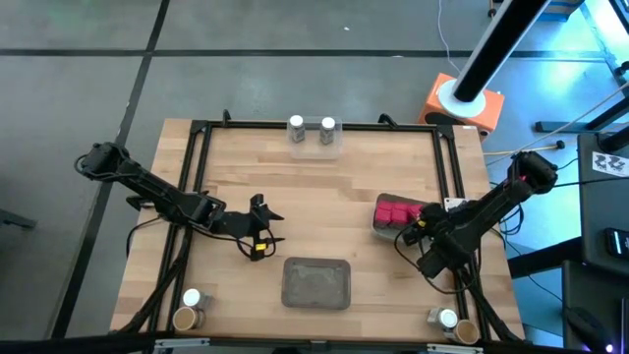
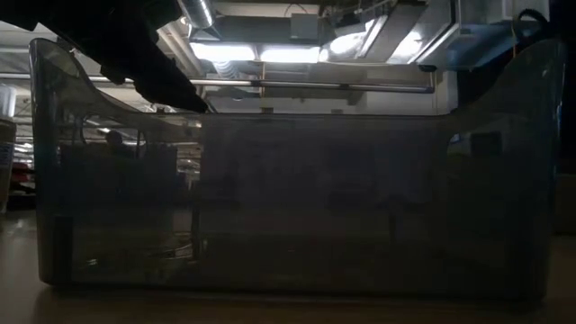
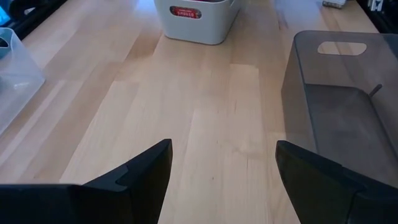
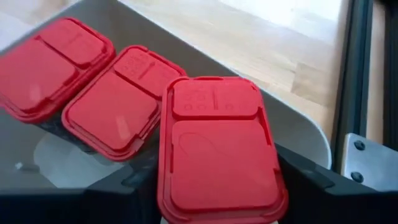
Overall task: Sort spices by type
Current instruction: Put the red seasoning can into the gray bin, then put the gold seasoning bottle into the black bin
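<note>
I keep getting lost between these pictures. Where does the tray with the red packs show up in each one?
High view: the white tray sits right of centre, at the right pincer.
Low view: not visible.
Left wrist view: at the far end of the table, seen end-on.
Right wrist view: its rim lies beneath the red packs, filling most of the picture.
Shared landmark: the wooden table.

Overhead camera looks straight down on the whole table (image 1: 324,211). Low camera sits pressed against the grey tray (image 2: 288,216), looking level through it. Both wrist cameras look close along the tabletop, sharing the white tray.
</note>
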### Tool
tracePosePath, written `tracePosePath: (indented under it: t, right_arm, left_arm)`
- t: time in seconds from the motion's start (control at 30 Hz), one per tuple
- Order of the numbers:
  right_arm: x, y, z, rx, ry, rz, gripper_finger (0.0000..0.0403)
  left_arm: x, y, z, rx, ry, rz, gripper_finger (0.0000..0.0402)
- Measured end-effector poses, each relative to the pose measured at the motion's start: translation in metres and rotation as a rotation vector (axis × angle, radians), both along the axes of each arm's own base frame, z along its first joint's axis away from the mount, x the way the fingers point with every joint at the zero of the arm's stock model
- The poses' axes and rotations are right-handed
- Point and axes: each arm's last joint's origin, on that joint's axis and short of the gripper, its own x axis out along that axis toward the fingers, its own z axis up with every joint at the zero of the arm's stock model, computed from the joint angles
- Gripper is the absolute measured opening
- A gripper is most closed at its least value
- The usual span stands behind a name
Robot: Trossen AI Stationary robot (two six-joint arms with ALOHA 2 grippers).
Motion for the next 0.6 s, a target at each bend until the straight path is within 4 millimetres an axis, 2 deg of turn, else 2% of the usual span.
tracePosePath:
  t: [0.2, 0.43, 0.6]
  right_arm:
    - [0.000, 0.000, -0.001, 0.001, 0.001, 0.002, 0.0273]
    - [0.000, 0.000, 0.001, -0.003, 0.014, 0.009, 0.0287]
    - [0.002, 0.004, 0.030, -0.010, 0.134, 0.031, 0.0288]
  left_arm:
    - [0.000, 0.000, 0.000, 0.000, 0.000, 0.000, 0.0269]
    - [0.000, 0.000, 0.000, -0.001, 0.000, 0.001, 0.0269]
    - [0.000, 0.000, 0.000, -0.052, -0.007, 0.031, 0.0269]
